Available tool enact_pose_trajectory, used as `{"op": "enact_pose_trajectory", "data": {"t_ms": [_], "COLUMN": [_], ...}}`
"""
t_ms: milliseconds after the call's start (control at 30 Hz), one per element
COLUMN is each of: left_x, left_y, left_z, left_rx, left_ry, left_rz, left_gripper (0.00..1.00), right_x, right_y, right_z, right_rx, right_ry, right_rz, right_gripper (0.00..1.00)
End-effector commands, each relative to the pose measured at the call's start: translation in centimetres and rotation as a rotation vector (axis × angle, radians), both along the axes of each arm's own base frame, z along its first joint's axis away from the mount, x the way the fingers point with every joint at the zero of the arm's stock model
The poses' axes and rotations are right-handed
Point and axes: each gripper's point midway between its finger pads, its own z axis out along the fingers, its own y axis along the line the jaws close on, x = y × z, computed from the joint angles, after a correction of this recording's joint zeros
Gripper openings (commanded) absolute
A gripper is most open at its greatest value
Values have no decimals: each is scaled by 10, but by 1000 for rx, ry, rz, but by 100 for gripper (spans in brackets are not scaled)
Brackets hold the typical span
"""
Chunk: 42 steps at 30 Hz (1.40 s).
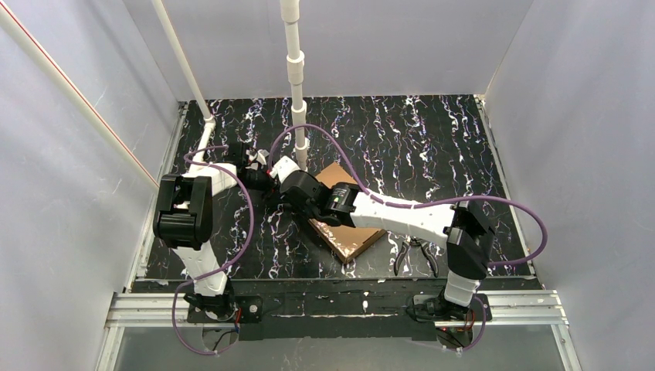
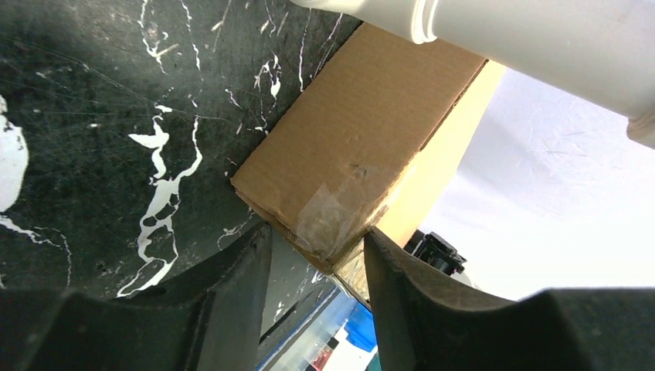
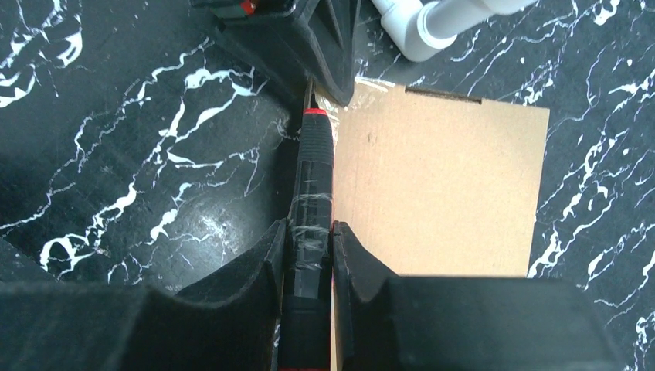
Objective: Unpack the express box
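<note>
The express box (image 1: 357,236) is a flat brown cardboard mailer lying in the middle of the table. My right gripper (image 3: 309,229) is shut on a black tool with a red band (image 3: 315,166). The tool's tip rests at the box's far left corner, along the box's left edge (image 3: 440,185). My left gripper (image 2: 318,232) is closing on that taped corner (image 2: 332,224), one finger on each side. A blue and white pack (image 2: 359,332) shows under the corner. In the top view both grippers, left (image 1: 259,176) and right (image 1: 290,190), meet at the box's far end.
A pair of pliers (image 1: 413,255) lies near the front, right of the box. A white pipe post (image 1: 296,85) stands just behind the box, and a second slanted pipe (image 1: 185,69) stands at the back left. White walls enclose the black marbled table (image 1: 432,147).
</note>
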Motion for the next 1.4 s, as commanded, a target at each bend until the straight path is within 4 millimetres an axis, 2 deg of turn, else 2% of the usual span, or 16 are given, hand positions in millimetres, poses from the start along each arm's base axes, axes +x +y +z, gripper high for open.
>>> {"op": "enact_pose_trajectory", "data": {"t_ms": [0, 233, 467, 600, 700, 800, 967, 1033, 1200, 1267, 1367], "left_x": [1, 2, 1, -1, -1, -2, -11, -16, -37, -48, -74], "left_y": [2, 3, 4, 3, 6, 12, 20, 24, 30, 23, 0], "left_z": [-12, -14, -11, 2, 18, 37, 71, 90, 138, 155, 188], "left_rx": [31, 44, 52, 35, 54, 95, 142, 162, 171, 113, -70], "left_ry": [52, 53, 32, -24, -106, -183, -295, -349, -499, -570, -658], "left_rz": [32, 43, 37, 6, -9, -27, -27, -14, 7, -14, -119], "left_gripper": [43, 39, 36, 45, 58, 66, 71, 72, 74, 75, 75], "right_x": [-3, -12, -12, -14, -18, -18, -21, -22, -19, -19, -41], "right_y": [-23, -32, -34, -29, -23, -30, -61, -77, -107, -113, -106], "right_z": [-6, -4, -1, 13, 33, 48, 56, 51, 53, 64, 71], "right_rx": [-84, -67, -84, -40, 45, 66, 28, 20, 168, 294, 403], "right_ry": [41, 84, 87, 87, 76, 58, 29, 36, 147, 216, 370], "right_rz": [-77, -105, -121, -92, -60, -57, -86, -95, -47, 23, 216], "right_gripper": [1, 1, 1, 1, 1, 1, 1, 1, 1, 1, 1]}}
